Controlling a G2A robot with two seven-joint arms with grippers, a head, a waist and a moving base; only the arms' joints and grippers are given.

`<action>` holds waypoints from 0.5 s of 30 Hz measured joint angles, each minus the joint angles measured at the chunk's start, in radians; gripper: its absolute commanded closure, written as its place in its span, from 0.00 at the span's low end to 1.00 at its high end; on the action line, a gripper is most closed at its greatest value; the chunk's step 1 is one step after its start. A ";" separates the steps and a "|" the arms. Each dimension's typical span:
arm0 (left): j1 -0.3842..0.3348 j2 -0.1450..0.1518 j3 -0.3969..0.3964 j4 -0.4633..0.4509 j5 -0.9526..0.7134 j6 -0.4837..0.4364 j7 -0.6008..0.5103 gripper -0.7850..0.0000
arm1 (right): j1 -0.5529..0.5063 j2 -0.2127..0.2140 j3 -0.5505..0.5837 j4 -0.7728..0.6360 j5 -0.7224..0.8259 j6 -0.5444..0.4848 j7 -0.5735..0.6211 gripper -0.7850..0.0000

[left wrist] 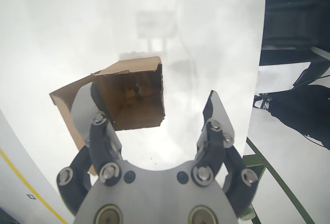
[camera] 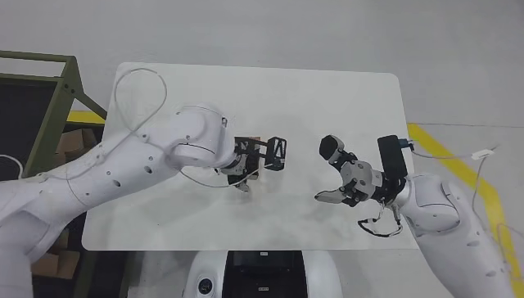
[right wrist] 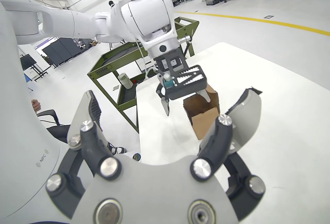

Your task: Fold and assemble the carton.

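A small brown carton (left wrist: 134,101) stands on the white tabletop (camera: 327,101), near its middle and a little toward the robot's left, with its open side facing up so that the bare cardboard inside shows. One flap (left wrist: 63,109) is spread outward from the carton's side. The left gripper (right wrist: 187,106) hangs directly over the carton, pointing down, with its fingers (left wrist: 217,114) wide apart and clamped on nothing. In the left wrist view one finger lies close against the carton, between the box wall and the outspread flap, though whether it presses the cardboard cannot be told. The other finger stands clear on the opposite side, with bare tabletop between it and the box. In the right wrist view, one left finger comes down at the carton's opening and the other hangs beside the box above the tabletop. The right gripper (camera: 329,173) is well apart from the carton on the robot's right, over the tabletop and turned toward the box. Its fingers are spread wide and hold nothing. A green metal cart (camera: 49,93) stands just beside the tabletop on the robot's left, with cardboard boxes (camera: 74,144) on its lower shelf. A yellow line (camera: 458,167) runs across the floor on the robot's right.
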 measured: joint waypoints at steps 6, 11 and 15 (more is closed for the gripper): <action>0.074 0.097 -0.153 -0.129 -0.006 0.034 0.048 0.00 | 0.011 0.002 -0.006 0.020 0.017 0.013 0.007 0.00; 0.211 0.197 -0.332 -0.205 0.000 0.087 0.161 0.00 | 0.041 0.001 -0.035 0.055 0.021 0.070 0.050 0.00; 0.363 0.277 -0.488 -0.199 -0.022 0.034 0.302 0.00 | 0.067 -0.001 -0.073 0.051 -0.002 0.119 0.100 0.00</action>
